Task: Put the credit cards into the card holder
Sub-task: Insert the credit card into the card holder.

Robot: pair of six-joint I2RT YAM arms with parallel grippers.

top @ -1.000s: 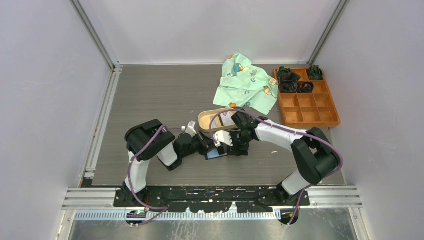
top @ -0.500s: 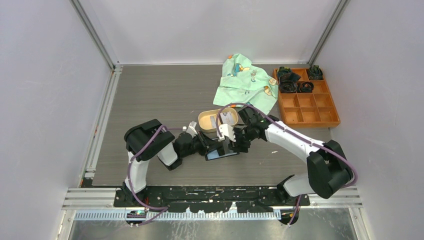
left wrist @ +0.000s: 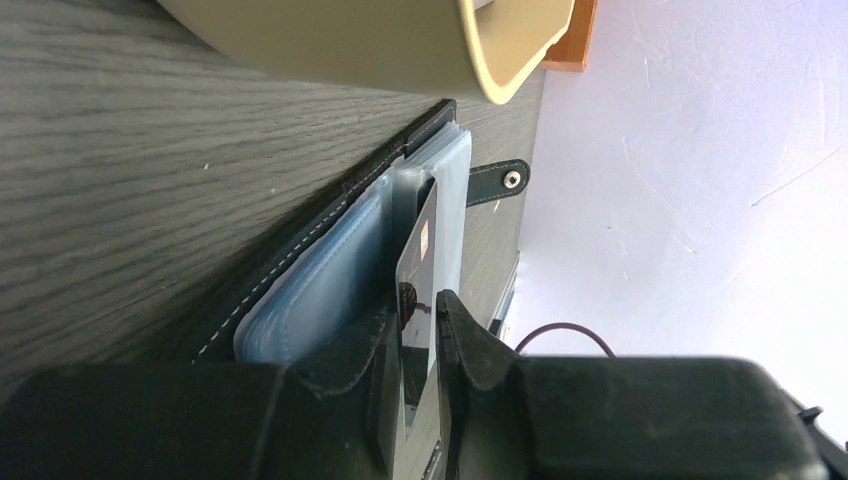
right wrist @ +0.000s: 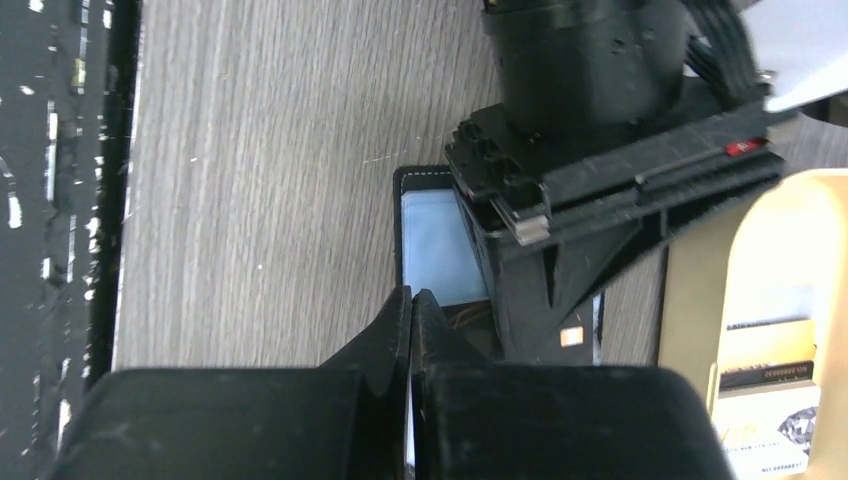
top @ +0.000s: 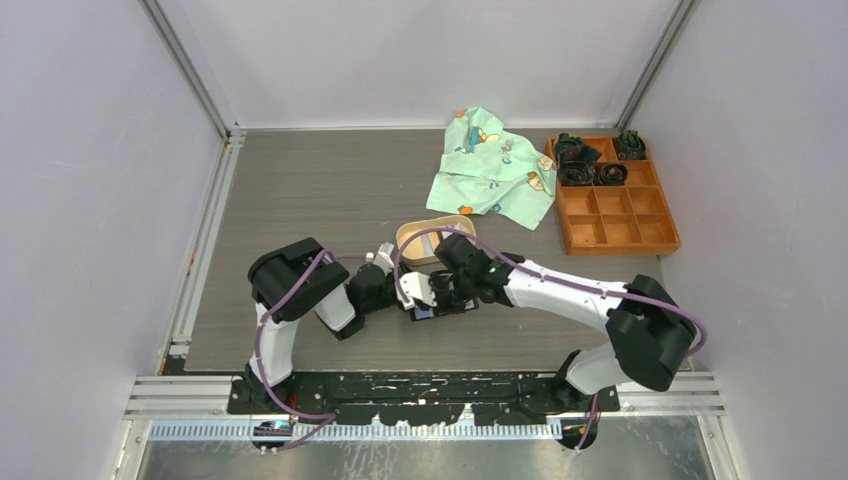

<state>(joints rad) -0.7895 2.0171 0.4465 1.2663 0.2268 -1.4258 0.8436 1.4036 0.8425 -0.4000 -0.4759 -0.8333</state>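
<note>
A: Left end effector point(left wrist: 418, 312) is narrow, part open around one credit card point(left wrist: 418, 255) on edge. The card's free end sits among the clear sleeves of the card holder point(left wrist: 320, 275). The holder lies open on the surface point(right wrist: 270, 180), just beside the tan tray point(left wrist: 400, 50).

B: Right end effector point(right wrist: 411, 296)?

A: Fingers pressed together, nothing between them. Tips are over the holder's near edge. Cannot tell whether they touch it.

B: Other cards?

A: A few cards point(right wrist: 765, 370) lie in the tray.

B: So how should the insertion go?

A: My read: line the card's leading edge with one sleeve mouth, then slide it along the pocket rather than pressing down. The right tips could pin the holder so it doesn't skate on the wood grain. Let go only once most of the card is inside.

B: Risks?

A: The card may slip between two sleeves instead of into one. The sleeves look soft and may buckle. The snap tab point(left wrist: 497, 183) lies clear of the path.
</note>
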